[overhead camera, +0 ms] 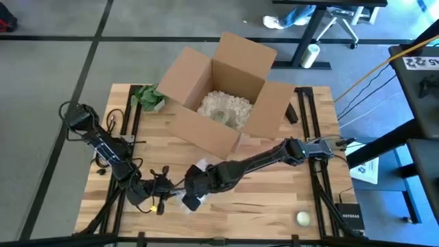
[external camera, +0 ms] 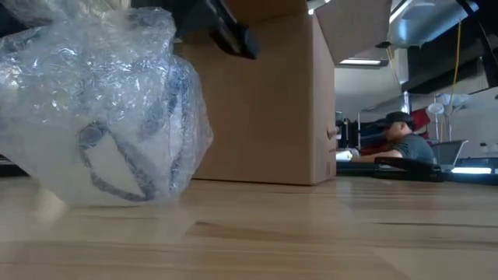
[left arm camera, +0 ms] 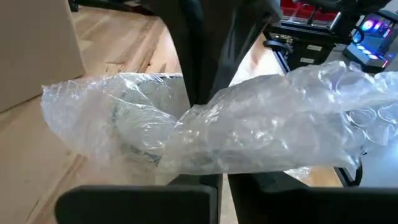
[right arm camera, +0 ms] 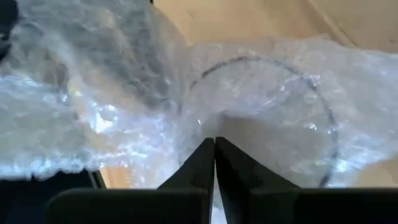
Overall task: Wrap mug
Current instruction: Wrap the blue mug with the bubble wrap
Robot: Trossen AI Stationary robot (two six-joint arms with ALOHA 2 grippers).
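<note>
Both jaws pinched shut on the bubble wrap (right arm camera: 93,118) around the mug (right arm camera: 273,118).

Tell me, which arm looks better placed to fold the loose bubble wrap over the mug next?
Probably the left. The right gripper is shut on the bubble wrap at the mug, pinning it. The left gripper is shut on the wrap's loose end, so it could pull that over.
</note>
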